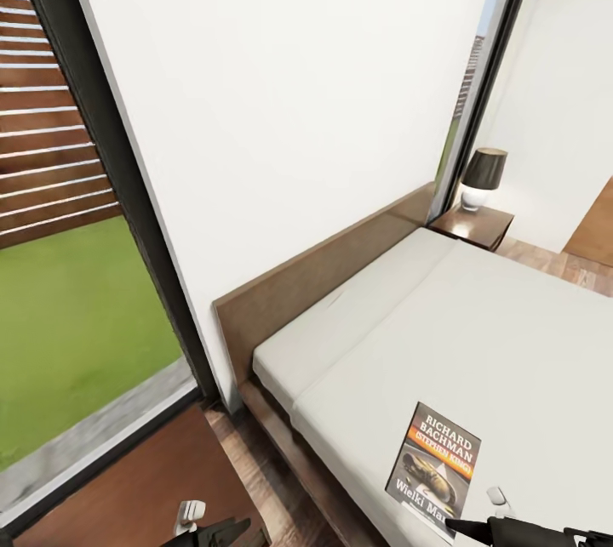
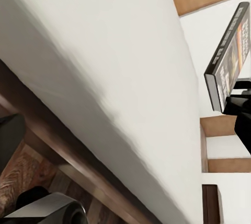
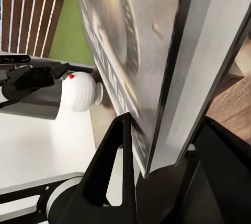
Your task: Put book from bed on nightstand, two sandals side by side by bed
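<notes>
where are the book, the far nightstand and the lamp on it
book [image 1: 436,464], head view, middle of its front cover
nightstand [image 1: 477,226], head view, its glossy top
lamp [image 1: 485,168], head view, its dark shade

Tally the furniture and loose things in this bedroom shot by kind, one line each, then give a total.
Bed: 1
Nightstand: 2
Lamp: 1
Book, clamped in the right gripper: 1
Total: 5
</notes>
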Controlling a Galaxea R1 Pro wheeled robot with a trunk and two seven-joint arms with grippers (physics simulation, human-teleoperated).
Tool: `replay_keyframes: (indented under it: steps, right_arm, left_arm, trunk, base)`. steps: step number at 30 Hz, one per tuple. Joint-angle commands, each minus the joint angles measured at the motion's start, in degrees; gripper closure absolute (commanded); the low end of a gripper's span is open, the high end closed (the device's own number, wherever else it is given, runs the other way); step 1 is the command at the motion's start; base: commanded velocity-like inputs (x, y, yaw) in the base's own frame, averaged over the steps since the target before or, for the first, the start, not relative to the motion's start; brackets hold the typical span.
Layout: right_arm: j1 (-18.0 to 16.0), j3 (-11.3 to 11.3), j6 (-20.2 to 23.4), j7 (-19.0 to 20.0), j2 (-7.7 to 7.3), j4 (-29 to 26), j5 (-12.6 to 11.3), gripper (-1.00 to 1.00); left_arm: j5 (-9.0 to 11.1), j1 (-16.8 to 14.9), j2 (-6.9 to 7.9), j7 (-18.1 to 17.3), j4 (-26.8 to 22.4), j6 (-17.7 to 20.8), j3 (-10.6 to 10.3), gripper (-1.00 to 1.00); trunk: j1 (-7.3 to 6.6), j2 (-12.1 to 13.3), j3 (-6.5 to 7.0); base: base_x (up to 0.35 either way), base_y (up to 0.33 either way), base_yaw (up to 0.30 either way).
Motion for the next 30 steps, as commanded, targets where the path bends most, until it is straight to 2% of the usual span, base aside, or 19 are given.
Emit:
replay_keyframes:
  steps: [1,30]
  right_arm:
    - [-0.05,0.40,0.60,0.09,-0.06,-0.01,-0.56,1.00]
    - [-0.02,0.43,0.52,0.05,-0.07,-0.01,-0.56,1.00]
  left_arm:
    - [0.56,-0.02,0.06,-0.11,-0.01,0.49,-0.36,-1.00]
    - [0.49,-0.04,-0.03,-0.11,0.00,0.49,-0.45,-1.00]
  trunk:
    - [0.01,-0.06,0.03]
    - [0.01,-0.06,2.75]
  base:
    - [0.000,0.000,0.000]
    - [0.000,0.000,0.000]
